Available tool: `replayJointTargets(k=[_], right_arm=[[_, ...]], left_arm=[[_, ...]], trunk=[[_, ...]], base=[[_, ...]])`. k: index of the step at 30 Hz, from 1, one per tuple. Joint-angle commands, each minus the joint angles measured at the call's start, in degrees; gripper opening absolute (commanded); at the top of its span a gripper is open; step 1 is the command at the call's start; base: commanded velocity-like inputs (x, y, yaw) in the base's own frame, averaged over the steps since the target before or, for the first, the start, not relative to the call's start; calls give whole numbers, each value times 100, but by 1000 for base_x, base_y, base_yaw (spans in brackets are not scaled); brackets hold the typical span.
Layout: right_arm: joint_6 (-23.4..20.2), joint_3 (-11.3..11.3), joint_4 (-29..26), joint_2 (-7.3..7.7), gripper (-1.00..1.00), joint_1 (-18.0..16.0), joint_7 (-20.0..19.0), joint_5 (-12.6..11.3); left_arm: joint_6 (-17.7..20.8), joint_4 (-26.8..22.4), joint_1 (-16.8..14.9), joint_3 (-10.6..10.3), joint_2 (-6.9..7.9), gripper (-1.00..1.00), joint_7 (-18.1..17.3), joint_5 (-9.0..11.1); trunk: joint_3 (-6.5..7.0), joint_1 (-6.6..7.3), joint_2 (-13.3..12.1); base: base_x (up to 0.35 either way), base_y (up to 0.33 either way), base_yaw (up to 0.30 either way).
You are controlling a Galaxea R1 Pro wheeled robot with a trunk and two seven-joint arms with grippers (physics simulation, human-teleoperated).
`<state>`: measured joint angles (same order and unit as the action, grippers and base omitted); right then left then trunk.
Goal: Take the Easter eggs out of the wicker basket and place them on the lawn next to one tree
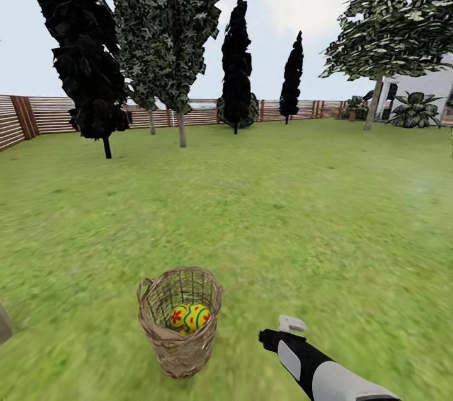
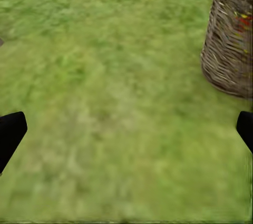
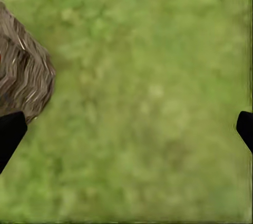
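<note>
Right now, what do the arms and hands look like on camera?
In the head view the right arm is glossy black with white-grey shell panels and a small white piece at its tip. In each wrist view the left hand and right hand show two black fingertips, wide apart over the lawn.

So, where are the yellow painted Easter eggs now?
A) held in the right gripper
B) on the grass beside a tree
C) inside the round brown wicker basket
C: in the head view the yellow painted Easter eggs lie inside the round brown wicker basket, which stands on the lawn.
</note>
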<state>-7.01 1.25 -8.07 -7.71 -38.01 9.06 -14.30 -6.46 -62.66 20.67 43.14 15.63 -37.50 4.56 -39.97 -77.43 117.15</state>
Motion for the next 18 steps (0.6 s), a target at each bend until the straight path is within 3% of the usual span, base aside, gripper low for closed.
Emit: replayJointTargets(k=[1, 9, 18], right_arm=[[-35, 15, -15, -1, 100, 2, 26, -33], [-31, 15, -14, -5, 100, -1, 26, -31], [-30, 15, -12, -9, 100, 1, 26, -33]], left_arm=[[5, -1, 3, 2, 1, 100, -23, 36], [-1, 7, -1, 2, 1, 100, -21, 36], [-4, 23, -2, 2, 1, 100, -21, 36]], trunk=[[-4, 3, 2], [-1, 3, 2], [48, 3, 2]], base=[[-227, -204, -7], [-216, -213, -12], [-88, -230, -159]])
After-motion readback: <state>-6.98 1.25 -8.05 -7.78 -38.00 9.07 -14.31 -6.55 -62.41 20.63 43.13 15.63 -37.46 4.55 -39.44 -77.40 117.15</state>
